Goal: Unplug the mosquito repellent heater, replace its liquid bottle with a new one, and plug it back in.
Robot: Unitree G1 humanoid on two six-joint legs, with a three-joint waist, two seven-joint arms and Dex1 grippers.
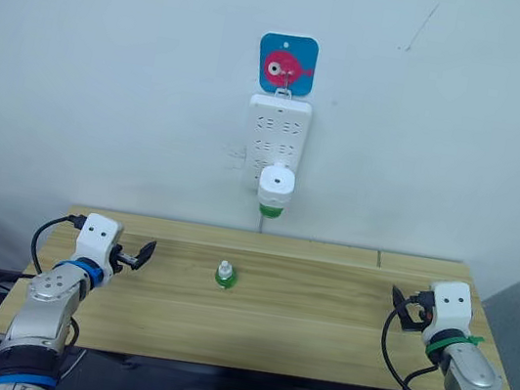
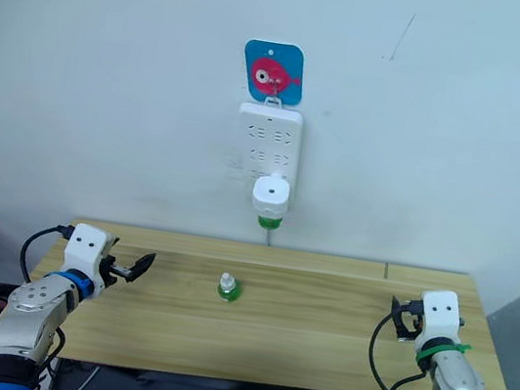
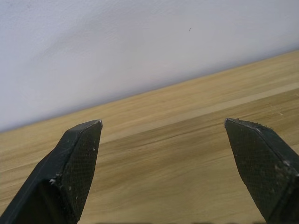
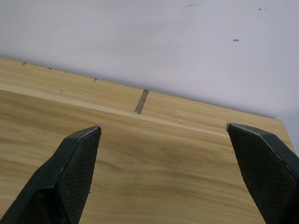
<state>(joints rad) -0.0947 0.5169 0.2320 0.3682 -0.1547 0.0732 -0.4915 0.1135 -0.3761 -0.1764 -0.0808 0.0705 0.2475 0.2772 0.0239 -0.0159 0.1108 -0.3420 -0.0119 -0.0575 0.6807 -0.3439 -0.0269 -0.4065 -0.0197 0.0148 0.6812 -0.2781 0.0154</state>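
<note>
Both grippers hung low over the wooden table [image 1: 320, 313], well apart from each other. At the table's left end the left gripper [image 1: 144, 254] pointed inward toward the middle, and its wrist view showed its two black fingers [image 3: 74, 168] spread wide with nothing between them but bare wood. At the right end the right gripper [image 1: 399, 306] did the same, its fingers [image 4: 70, 172] set wide over the planks and a seam in the tabletop, holding nothing. Between the two arms, near the middle of the table, stood the new bottle [image 1: 226, 275], upright, green and see-through with a small white cap, touching neither gripper. Behind the table, on the pale wall, a long white power strip [image 1: 275, 138] hung vertically from a hook on a blue square sticker with a pink fish [image 1: 287, 64]. The heater [image 1: 276, 186], white and rounded with a round hole in its face, sat plugged into the lower end of the strip, above the table's far edge. Green showed at its base, where its bottle [image 1: 270, 210] sat fitted from below; only that lower part could be seen.
</note>
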